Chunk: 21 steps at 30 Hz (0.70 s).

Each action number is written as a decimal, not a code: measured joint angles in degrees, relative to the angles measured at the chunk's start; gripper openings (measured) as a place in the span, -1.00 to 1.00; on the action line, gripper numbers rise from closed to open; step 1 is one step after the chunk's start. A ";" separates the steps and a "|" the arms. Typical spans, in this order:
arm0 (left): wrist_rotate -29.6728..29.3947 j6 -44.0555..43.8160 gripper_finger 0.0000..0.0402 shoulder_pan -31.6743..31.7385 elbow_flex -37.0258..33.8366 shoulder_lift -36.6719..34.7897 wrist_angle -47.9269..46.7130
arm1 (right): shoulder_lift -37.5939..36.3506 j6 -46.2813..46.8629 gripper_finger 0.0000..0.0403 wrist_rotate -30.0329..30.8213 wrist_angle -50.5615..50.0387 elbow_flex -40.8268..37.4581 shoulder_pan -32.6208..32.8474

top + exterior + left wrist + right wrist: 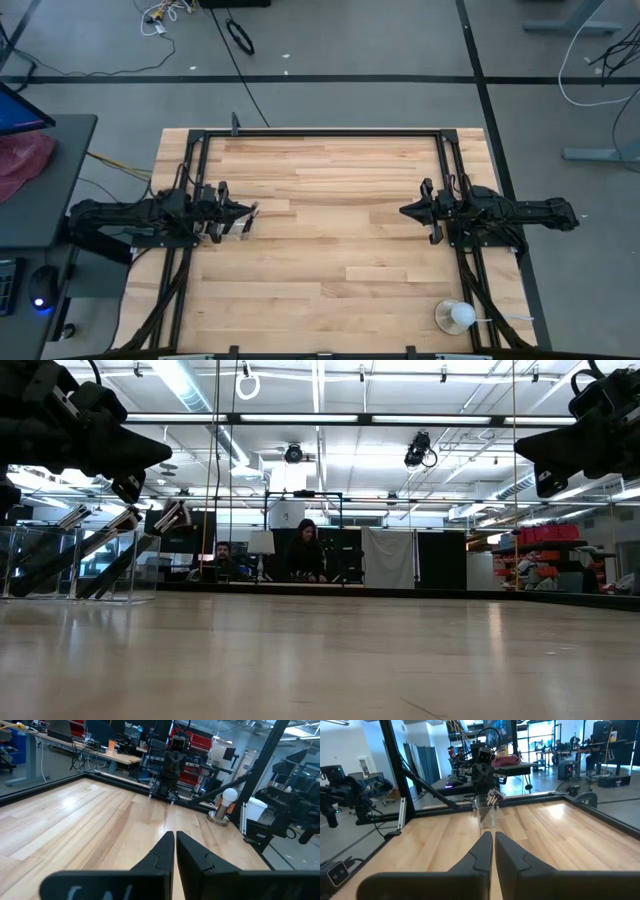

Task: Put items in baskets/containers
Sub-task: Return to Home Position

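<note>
- The left claw (175, 836) is hanging over the left side of the tabletop (340, 250), with its fingers pressing together on nothing.
- The right claw (493, 836) is hanging over the right side, also pressed together and empty.
- The makeup brushes (493, 796) are leaning inside the clear holder (486, 817), which is sitting just beside the left claw.
- A white ball on a stick (460, 316) is resting at the near right corner.

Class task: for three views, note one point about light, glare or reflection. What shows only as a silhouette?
Low view: ceiling strip lights glare; left arm and right arm are backlit silhouettes; the table carries a dull sheen. High view: even light, faint shadows. Right wrist view: the clear holder shows the background through its walls.
</note>
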 joint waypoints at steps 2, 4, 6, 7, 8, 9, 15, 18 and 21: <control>0.00 0.01 -0.88 0.00 0.00 0.00 0.00 | 0.00 0.00 -0.88 0.01 0.00 0.00 0.00; 0.00 0.01 -0.88 0.01 0.00 0.00 0.00 | 0.00 0.00 -0.88 0.01 0.00 0.01 0.00; 0.00 0.00 -0.88 0.00 0.00 0.00 -0.01 | 0.00 0.00 -0.88 0.01 0.00 0.00 0.00; 0.00 0.00 -0.88 0.02 0.00 0.00 0.00 | 0.00 -0.01 -0.88 0.01 0.00 0.01 0.00; 0.00 0.02 -0.88 0.00 0.00 0.00 0.00 | 0.00 -0.01 -0.88 0.01 -0.01 0.00 0.00; 0.00 0.00 -0.88 0.00 0.00 0.00 0.00 | 0.00 -0.02 -0.88 0.01 -0.02 0.00 0.00; 0.00 0.24 -0.89 0.00 0.00 0.00 -0.10 | 0.02 -0.02 -0.88 0.01 -0.02 0.00 0.00; 0.04 4.71 -0.88 0.02 0.00 0.00 -0.67 | 0.02 -0.02 -0.88 0.01 -0.02 0.00 0.00; 0.19 6.51 -0.89 0.01 0.02 0.00 -1.19 | 0.02 -0.02 -0.88 0.01 -0.02 0.00 0.00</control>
